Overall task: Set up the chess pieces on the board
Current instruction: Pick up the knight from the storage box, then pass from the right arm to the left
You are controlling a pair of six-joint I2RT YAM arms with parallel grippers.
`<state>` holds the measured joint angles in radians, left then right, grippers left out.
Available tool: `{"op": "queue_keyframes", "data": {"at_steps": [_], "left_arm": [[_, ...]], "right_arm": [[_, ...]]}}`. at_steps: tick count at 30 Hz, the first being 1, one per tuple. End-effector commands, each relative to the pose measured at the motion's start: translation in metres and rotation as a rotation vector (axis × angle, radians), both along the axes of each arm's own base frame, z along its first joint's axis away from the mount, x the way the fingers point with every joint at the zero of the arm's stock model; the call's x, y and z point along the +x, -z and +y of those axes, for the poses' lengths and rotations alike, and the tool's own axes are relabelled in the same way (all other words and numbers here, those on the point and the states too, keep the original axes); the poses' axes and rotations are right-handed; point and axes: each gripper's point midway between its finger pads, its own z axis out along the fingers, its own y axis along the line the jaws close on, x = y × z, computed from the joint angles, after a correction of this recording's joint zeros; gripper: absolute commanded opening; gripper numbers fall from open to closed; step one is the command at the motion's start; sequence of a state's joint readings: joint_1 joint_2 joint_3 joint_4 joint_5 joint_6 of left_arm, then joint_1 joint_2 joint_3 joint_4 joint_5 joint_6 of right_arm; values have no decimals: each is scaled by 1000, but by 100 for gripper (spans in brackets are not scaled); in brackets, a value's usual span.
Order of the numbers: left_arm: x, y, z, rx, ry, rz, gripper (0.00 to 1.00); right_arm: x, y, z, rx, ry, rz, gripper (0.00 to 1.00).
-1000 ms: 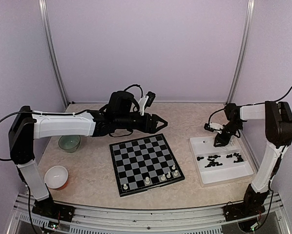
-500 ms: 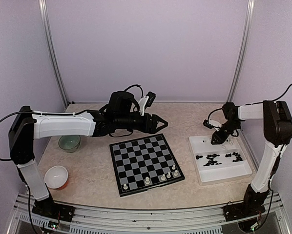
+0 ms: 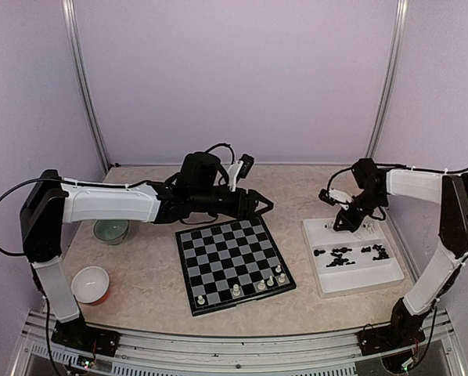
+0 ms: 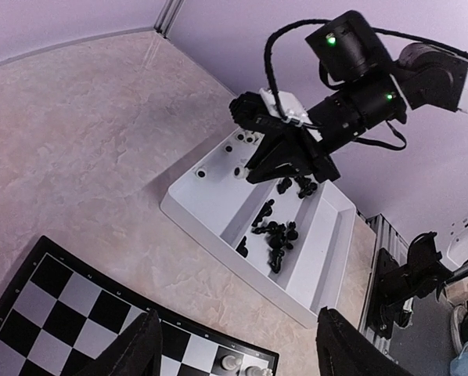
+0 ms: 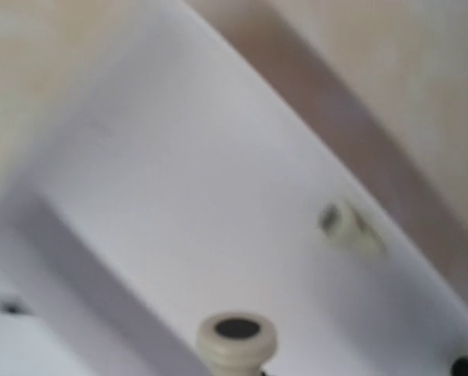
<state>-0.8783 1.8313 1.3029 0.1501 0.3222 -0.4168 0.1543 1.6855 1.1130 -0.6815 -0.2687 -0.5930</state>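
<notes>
From overhead, the left claw hangs spread and empty just past the far edge of the board, which lies mid-table with five cream pieces standing along its near edge. The right claw hovers over the far end of the white tray, whose middle part holds the black pieces in loose heaps. The left wrist view adds what the overhead one hides: a few loose cream pieces in the tray's far compartment, just beside the right claw, its fingers pressed together. The right wrist view is blurred and shows no fingers, only one cream piece at its bottom edge and a second one lying on the tray floor; whether the claw pinches anything I cannot tell
</notes>
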Motion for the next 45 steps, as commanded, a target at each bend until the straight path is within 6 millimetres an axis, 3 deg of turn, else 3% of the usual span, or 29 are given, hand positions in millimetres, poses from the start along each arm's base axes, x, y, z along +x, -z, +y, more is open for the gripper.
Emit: {"op": "queue_keyframes", "data": {"at_steps": [1, 10, 19, 26, 40, 45], "left_arm": [[-3, -12, -17, -84, 45, 20, 67], [-17, -9, -36, -187, 133, 109, 66], [-23, -6, -42, -208, 168, 142, 64], [-24, -4, -41, -215, 174, 156, 57], [-27, 3, -38, -235, 194, 205, 31], [-25, 6, -37, -233, 187, 219, 31]], "right_arm": [[-12, -49, 44, 64, -115, -65, 3], [-42, -120, 146, 243, -374, -117, 3], [-63, -132, 190, 265, -516, -107, 4], [-73, -130, 195, 243, -557, -112, 4], [-74, -134, 196, 243, -556, -125, 5], [-73, -135, 195, 242, -553, -133, 5]]}}
